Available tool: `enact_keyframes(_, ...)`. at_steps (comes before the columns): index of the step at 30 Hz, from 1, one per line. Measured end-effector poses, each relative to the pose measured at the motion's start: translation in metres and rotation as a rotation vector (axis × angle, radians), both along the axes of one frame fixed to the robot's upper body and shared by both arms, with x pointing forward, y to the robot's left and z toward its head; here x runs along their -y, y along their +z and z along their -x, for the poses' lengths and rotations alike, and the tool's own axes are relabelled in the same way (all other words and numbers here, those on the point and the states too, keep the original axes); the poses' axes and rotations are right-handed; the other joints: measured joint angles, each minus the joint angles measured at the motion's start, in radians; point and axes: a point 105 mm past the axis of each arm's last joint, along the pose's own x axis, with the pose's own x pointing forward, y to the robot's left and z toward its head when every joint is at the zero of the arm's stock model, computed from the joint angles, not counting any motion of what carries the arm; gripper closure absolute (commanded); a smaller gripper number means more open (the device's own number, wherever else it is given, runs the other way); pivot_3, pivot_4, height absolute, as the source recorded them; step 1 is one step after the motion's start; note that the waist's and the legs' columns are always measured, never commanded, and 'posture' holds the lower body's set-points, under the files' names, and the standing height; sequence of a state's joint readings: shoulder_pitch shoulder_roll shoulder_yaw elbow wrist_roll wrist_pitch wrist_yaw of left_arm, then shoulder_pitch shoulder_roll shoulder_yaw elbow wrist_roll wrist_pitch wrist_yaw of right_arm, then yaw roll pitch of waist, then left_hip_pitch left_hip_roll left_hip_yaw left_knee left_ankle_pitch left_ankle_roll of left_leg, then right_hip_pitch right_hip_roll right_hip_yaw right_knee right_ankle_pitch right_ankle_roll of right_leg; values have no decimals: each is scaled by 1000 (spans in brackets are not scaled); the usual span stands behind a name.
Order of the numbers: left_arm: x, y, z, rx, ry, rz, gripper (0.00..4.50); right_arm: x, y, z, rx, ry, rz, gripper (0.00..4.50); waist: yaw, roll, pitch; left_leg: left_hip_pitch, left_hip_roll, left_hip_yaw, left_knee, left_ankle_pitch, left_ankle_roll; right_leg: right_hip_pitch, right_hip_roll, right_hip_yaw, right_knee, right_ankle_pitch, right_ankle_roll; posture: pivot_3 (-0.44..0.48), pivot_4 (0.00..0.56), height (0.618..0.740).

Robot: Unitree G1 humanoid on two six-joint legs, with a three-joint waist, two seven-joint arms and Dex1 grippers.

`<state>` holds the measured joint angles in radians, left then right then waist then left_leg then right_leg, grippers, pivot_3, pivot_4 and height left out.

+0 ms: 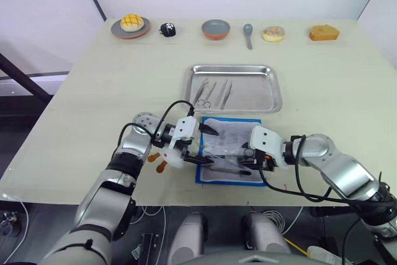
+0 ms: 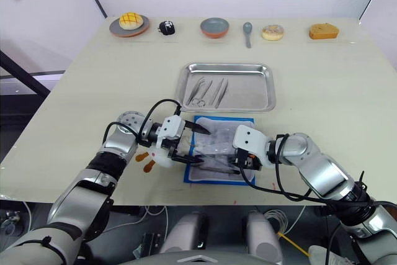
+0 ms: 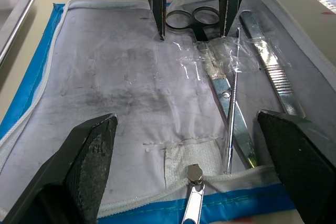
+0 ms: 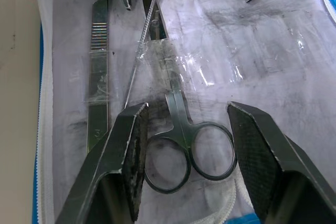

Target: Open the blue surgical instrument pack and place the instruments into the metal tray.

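Note:
The blue surgical instrument pack (image 1: 231,147) lies open near the table's front edge, its whitish lining up. Scissors (image 4: 181,140), a thin probe (image 4: 137,59) and a flat ridged handle (image 4: 98,72) rest on the lining. My right gripper (image 4: 186,116) is open, its fingers (image 4: 128,156) straddling the scissors' ring handles. My left gripper (image 3: 194,145) is open too, low over the pack's left part and facing the right one (image 1: 244,161). Behind the pack sits the metal tray (image 1: 267,94), with four instruments (image 1: 214,94) in its left half.
Along the far edge stand a plate with a yellow bun (image 1: 131,26), a small black object (image 1: 168,28), a bowl (image 1: 215,28), a grey spoon (image 1: 248,33), a doughnut (image 1: 273,33) and a cake slice (image 1: 324,32). Small orange pieces (image 1: 159,161) lie left of the pack.

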<state>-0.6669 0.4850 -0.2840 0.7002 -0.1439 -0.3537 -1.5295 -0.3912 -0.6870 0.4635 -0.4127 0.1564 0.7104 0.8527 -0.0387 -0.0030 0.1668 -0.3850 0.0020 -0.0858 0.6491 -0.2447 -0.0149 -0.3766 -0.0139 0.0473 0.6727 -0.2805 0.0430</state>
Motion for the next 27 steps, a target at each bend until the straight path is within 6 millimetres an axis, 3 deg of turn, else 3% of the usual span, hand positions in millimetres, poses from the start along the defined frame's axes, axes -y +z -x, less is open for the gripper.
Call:
enact_keyframes(11, 1, 0, 0, 8, 2, 2, 0, -10, 2, -4, 8, 29, 45, 2003, 0, 0, 0, 0, 0, 0, 0, 0, 0, 0, 0, 0, 0, 0, 0, 0, 150, 740)
enact_keyframes(15, 1, 0, 1, 8, 4, 4, 0, -10, 0, -2, -10, 34, 57, 3142, 0, 0, 0, 0, 0, 0, 0, 0, 0, 0, 0, 0, 0, 0, 0, 0, 150, 740)
enact_keyframes(18, 1, 0, 1, 9, 6, 5, 0, -11, -1, 1, -18, 47, 62, 4446, -1, 0, -1, 0, 0, 0, 0, 0, 0, 0, 0, 0, 0, 0, 0, 0, 150, 740)
enact_keyframes(27, 1, -1, 1, 11, 13, 7, 0, -8, -1, 3, -12, 43, 73, 4446, 0, 1, -2, 0, 0, 0, 0, 0, 0, 0, -1, 0, 0, 0, 0, 0, 150, 740)
